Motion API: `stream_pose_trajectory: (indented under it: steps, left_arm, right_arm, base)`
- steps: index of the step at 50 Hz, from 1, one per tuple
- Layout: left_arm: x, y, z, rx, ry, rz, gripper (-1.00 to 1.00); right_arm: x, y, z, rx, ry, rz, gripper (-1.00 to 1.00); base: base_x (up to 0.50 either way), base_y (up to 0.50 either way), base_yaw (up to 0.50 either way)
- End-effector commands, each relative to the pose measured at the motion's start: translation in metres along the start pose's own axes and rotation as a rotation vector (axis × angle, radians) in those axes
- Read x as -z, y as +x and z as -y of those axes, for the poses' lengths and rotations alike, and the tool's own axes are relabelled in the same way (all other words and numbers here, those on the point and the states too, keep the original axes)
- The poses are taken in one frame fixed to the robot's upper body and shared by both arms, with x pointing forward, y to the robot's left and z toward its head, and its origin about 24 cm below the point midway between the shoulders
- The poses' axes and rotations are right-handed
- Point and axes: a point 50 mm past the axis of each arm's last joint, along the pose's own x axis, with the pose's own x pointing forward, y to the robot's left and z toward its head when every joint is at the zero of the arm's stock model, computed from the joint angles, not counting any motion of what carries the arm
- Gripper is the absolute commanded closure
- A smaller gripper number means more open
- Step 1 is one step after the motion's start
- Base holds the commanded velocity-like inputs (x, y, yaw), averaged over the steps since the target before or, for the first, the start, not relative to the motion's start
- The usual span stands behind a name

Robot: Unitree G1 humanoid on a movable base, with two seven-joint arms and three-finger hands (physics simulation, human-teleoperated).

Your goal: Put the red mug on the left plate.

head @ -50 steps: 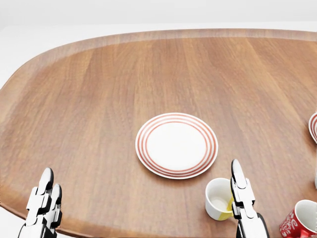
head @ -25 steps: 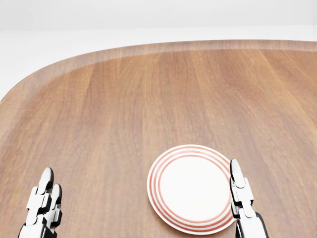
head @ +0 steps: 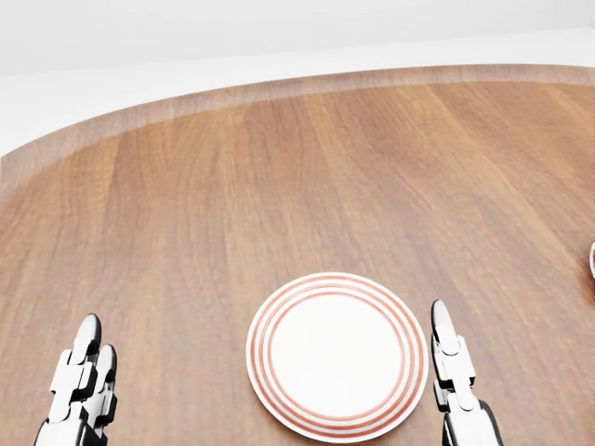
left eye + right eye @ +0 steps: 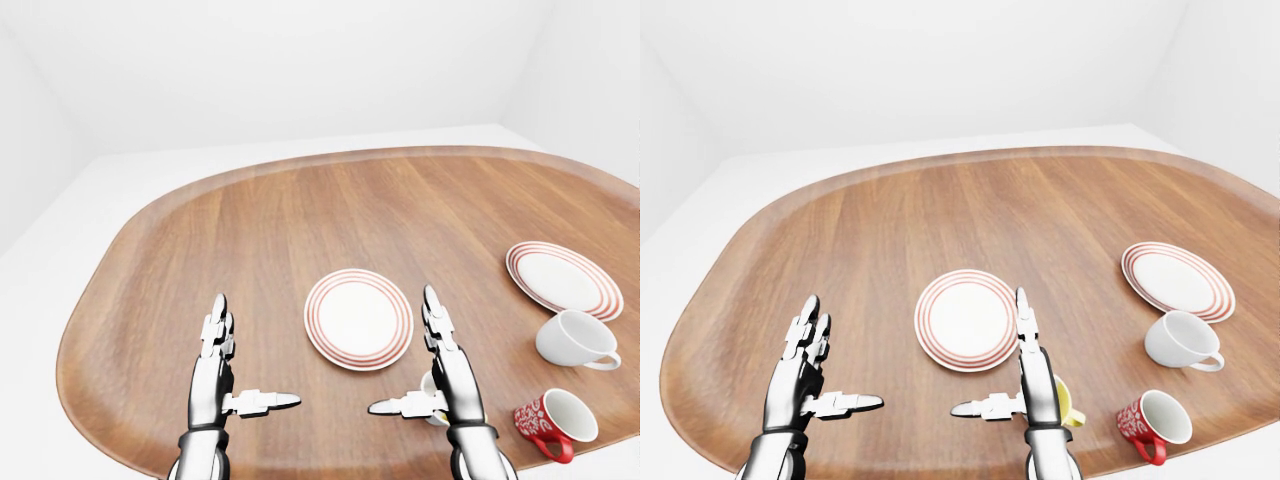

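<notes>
Wooden and oval, the brown table (image 4: pixel 300 220) carries everything we see. Our left hand (image 4: pixel 225 375) hovers over its near edge with fingers spread and thumb out sideways, holding nothing. Our right hand (image 4: pixel 1025 385) mirrors it, fingers straight up, thumb pointing toward the left hand, also empty. Between the two hands and just above them in the left-eye view lies the left round white plate with red rings (image 4: pixel 358 318), bare; in the head view its rim sits just beside our right fingers (image 3: pixel 444 353). Right of our right hand, well apart from it, the red mug with white pattern (image 4: pixel 1150 422) lies tipped, mouth turned up and to the right, handle low. Partly hidden behind our right hand is a white cup with yellow outside (image 4: pixel 1068 405). Further right and up lie a plain white cup on its side (image 4: pixel 575 340) and a second red-ringed white plate (image 4: pixel 563 280)
</notes>
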Motion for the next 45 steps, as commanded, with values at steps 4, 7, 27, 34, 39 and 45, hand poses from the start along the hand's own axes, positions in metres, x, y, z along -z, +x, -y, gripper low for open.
stream_pose_trajectory:
  steps: [4, 7, 27, 34, 39, 45]
  left_arm:
    - [0.0, 0.0, 0.0, 0.0, -0.001, -0.001, -1.0]
    - [0.0, 0.0, 0.0, 0.0, 0.001, -0.002, -1.0]
    - [-0.004, 0.009, 0.004, -0.003, 0.01, 0.028, -1.0]
    - [-0.005, 0.01, 0.004, -0.005, 0.012, 0.037, -1.0]
    - [-0.005, 0.01, 0.004, -0.005, 0.016, 0.038, -1.0]
    - [-0.005, 0.011, 0.005, -0.006, 0.016, 0.039, -1.0]
  right_arm:
    - [0.0, 0.0, -0.001, 0.0, -0.005, -0.001, -1.0]
    - [0.001, 0.0, -0.001, 0.0, -0.007, -0.002, -1.0]
    - [-0.038, 0.033, 0.07, 0.352, -0.311, 0.083, -1.0]
    - [-0.068, 0.052, 0.089, 0.335, -0.635, 0.159, -1.0]
    - [-0.073, 0.048, 0.096, 0.334, -0.867, 0.102, -1.0]
    - [-0.087, 0.009, 0.12, 0.375, -1.106, -0.094, -1.0]
  base:
    - [0.51, 0.01, 0.0]
    - [0.51, 0.01, 0.0]
    - [0.19, 0.0, 0.0]
    - [0.0, 0.0, 0.0]
    - [0.0, 0.0, 0.0]
    - [0.0, 0.0, 0.0]
